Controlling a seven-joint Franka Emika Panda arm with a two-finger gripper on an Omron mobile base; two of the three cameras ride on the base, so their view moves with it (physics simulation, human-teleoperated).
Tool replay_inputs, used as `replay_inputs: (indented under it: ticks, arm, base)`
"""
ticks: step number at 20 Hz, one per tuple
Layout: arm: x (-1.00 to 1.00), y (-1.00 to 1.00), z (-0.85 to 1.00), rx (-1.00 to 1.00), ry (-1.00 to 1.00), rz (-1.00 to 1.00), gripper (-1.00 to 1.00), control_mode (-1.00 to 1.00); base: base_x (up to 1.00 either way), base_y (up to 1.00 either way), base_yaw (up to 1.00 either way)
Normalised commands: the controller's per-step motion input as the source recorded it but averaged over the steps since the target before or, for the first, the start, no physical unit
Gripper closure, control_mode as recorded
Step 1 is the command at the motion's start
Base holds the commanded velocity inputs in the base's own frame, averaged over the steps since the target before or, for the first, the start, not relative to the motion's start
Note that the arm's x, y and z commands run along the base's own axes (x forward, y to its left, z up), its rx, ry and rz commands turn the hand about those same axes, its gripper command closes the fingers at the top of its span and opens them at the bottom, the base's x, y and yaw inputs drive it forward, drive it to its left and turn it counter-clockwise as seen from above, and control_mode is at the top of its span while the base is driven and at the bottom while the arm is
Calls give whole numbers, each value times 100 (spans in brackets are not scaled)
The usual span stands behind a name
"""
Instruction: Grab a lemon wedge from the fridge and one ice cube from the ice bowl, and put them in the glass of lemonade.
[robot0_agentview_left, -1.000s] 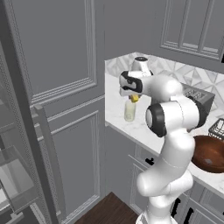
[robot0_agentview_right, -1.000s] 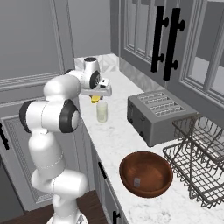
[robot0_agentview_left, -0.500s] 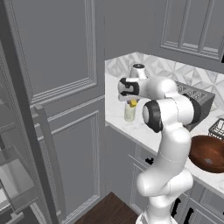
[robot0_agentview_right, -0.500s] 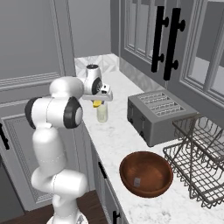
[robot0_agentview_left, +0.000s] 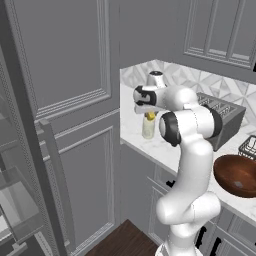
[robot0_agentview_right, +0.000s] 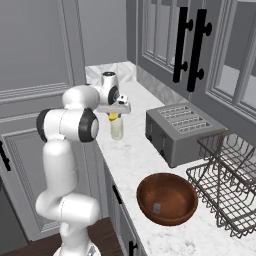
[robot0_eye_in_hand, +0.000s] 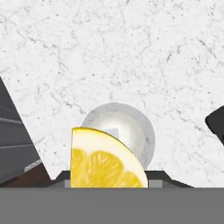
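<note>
My gripper (robot0_agentview_left: 149, 113) is shut on the lemon wedge (robot0_agentview_left: 150, 116), a bright yellow piece held just above the glass of lemonade (robot0_agentview_left: 148, 128) near the counter's left end. From the other side, the gripper (robot0_agentview_right: 115, 113) holds the lemon wedge (robot0_agentview_right: 114, 117) right over the glass (robot0_agentview_right: 117, 131). In the hand view the wedge (robot0_eye_in_hand: 105, 162) fills the lower middle, with the glass's round rim (robot0_eye_in_hand: 135, 127) straight behind it. The reddish-brown ice bowl (robot0_agentview_right: 167, 199) sits further along the counter with an ice cube (robot0_agentview_right: 157, 207) inside. The fridge (robot0_agentview_left: 20, 190) stands open at the far left.
A grey toaster (robot0_agentview_right: 182, 131) stands on the marble counter (robot0_agentview_right: 135, 160) between the glass and the bowl. A wire dish rack (robot0_agentview_right: 230, 185) sits at the right end. Panelled cabinets (robot0_agentview_left: 75, 75) rise to the left of the counter, and upper cabinets with black handles (robot0_agentview_right: 192, 50) hang above.
The hand has turned and sunk a little over the glass, with the lemon wedge still in its grip. Glass, bowl and toaster have not moved.
</note>
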Motion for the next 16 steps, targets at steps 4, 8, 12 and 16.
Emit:
replay_inputs:
  ticks: [4, 8, 12, 16]
  arm:
    - [17, 0, 0, 0, 0, 0, 100, -100]
    - [4, 0, -39, 0, -3, 0, 100, -100]
    - [0, 0, -15, 0, -1, 0, 100, -100]
    - [0, 0, 0, 0, 0, 0, 100, -100]
  base:
    - [0, 0, 0]
    - [0, 0, 0]
    - [0, 0, 0]
    - [0, 0, 0]
